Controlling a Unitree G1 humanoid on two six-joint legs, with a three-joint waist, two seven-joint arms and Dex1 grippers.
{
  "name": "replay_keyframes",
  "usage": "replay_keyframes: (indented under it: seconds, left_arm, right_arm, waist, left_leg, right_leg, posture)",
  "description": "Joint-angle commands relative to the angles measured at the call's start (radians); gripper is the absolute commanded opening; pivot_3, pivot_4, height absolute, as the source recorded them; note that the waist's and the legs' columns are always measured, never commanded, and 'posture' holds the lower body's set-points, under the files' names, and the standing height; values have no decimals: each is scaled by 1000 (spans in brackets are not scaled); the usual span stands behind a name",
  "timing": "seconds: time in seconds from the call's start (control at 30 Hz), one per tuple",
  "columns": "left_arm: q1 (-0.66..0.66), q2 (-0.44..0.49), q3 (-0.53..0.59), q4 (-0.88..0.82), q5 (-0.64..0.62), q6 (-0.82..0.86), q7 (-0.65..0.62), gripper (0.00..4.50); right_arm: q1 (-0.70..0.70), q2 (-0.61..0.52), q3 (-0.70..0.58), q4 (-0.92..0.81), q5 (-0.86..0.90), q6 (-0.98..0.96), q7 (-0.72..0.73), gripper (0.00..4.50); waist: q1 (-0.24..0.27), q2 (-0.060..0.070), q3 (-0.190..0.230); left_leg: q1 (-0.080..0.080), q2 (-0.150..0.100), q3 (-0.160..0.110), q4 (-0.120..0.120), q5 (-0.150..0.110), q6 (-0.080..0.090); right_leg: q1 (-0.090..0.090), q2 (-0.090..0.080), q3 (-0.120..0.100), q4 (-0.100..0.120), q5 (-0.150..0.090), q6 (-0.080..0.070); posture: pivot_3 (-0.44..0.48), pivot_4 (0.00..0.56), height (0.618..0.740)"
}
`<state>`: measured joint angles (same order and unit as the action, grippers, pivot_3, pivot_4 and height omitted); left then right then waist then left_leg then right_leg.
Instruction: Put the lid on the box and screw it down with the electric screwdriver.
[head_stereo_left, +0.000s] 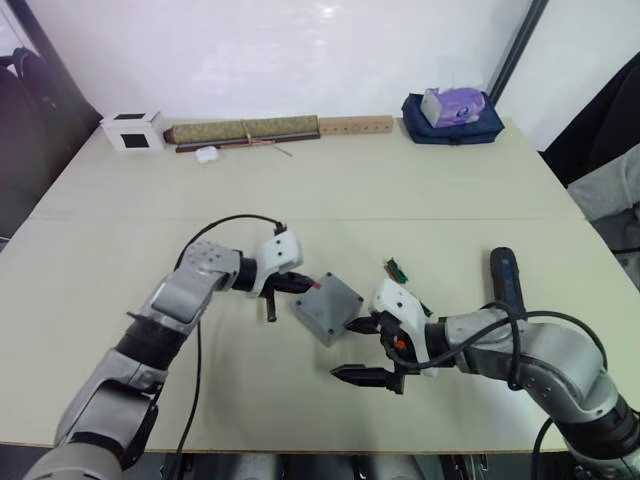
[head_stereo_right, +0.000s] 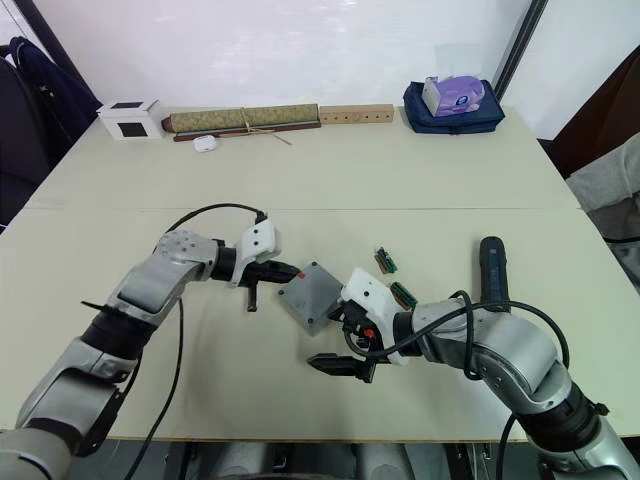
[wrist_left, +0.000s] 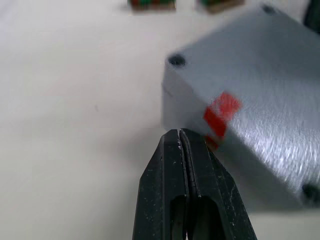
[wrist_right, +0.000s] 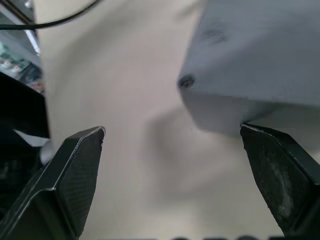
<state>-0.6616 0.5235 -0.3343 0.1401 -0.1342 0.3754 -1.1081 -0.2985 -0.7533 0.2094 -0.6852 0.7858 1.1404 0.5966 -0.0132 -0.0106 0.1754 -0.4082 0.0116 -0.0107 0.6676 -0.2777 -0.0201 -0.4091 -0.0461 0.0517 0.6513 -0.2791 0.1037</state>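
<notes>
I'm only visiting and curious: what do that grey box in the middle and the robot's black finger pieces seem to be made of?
The box looks like cast metal with a matte grey finish: a fine brushed sheen, crisp edges, sunken corner holes and a red mark on one side. The left gripper fingers look like moulded black plastic or rubber, smooth and dull. The right gripper pads are black and finely textured, probably rubbery.

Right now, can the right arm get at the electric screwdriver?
Probably yes: the electric screwdriver lies partly under that forearm but with one end clear of it, and the right end effector is open and empty, though turned toward the box.
</notes>
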Motion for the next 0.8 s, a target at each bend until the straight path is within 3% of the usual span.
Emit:
replay_keyframes:
  seconds: [0.03,0.17,0.33,0.57,0.8]
  left_arm:
    - [3,69,22,44,37,-52,-27,0]
    - [54,135,13,-16,1,-11,-116,0]
    - [127,178,1,-151,-47,81,-186,0]
    - [145,96,-8,-237,-32,136,-86,0]
    - [118,81,0,-210,-34,129,-76,0]
  right_arm:
    - [30,-90,-91,17,-58,-89,54,4426]
    - [3,-123,-66,110,-156,-186,88,4426]
    - [-44,-71,-44,183,-193,-245,120,4426]
    - [-37,-26,0,142,-168,-239,191,4426]
    - [0,9,2,91,-160,-198,166,4426]
  waist:
    - [-5,0,0]
    - [-4,0,0]
    - [0,0,0]
    - [3,0,0]
    - [-2,0,0]
  left_leg:
    - [0,0,0,0,0,0]
    - [1,1,1,-1,0,0]
    - [1,1,1,0,0,0]
    - [0,1,0,1,0,0]
    - [1,1,0,0,0,0]
  right_leg:
    - [0,0,0,0,0,0]
    - [0,1,0,1,0,0]
    - [0,0,0,1,0,0]
    - [1,-1,0,1,0,0]
    - [0,1,0,2,0,0]
  posture:
    - [0,150,740]
    - [0,150,740]
    - [0,150,740]
    - [0,150,740]
    - [0,150,740]
